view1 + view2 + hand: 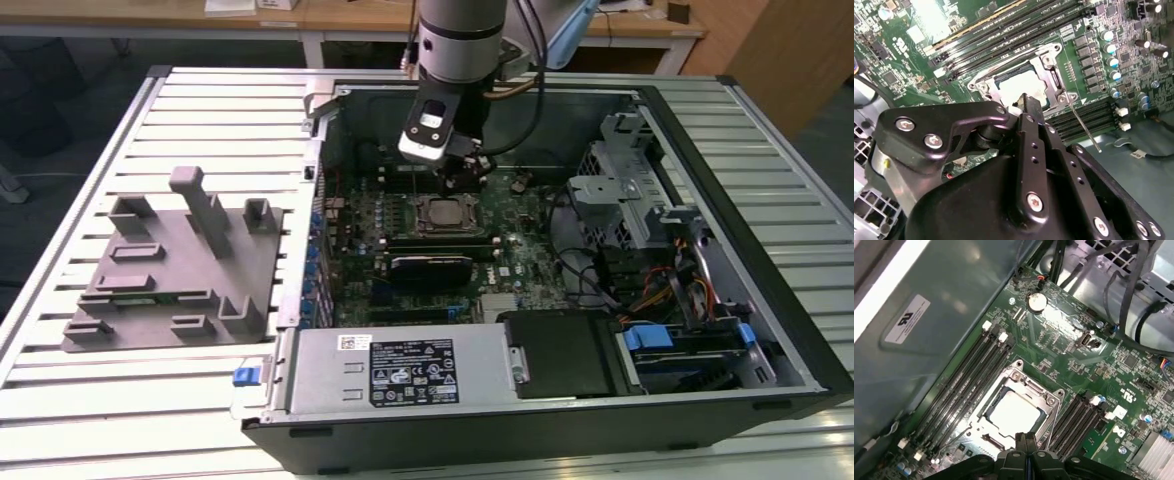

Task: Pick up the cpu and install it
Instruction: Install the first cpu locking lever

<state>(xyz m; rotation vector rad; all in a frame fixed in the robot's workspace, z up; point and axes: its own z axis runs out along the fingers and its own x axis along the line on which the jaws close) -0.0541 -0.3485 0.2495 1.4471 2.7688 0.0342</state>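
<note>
Closed was how the claw (461,172) looked to me, its two black fingers (1021,444) pressed together with nothing held between them. It hung from the arm (461,40), reaching down into the open computer case (747,215).

Right under the tips lay the cpu (1014,412), flat in its place, its pale silver top facing up. I could not tell whether the claw touched it or hovered just over its edge. Around the cpu sat the socket frame (1021,372), a metal rim closing it in on all sides. In the second wrist view a thin metal lever (1081,125) stuck out beside the frame, away from the board.

Long dark memory slots (969,375) ran along two opposite sides of the socket. Beyond them the green board (1074,340) spread out, with a round coin battery (1036,301) further along it.

In the exterior view the case lay on its side on a slatted table (134,400). A power supply box (400,370) sat at its near end, and tangled cables and drive bays filled the exterior view's right. Just beside the case, on the exterior view's left, stood a grey plastic fixture (174,260) with upright posts. Pale wooden desks (347,18) stood behind it all.
</note>
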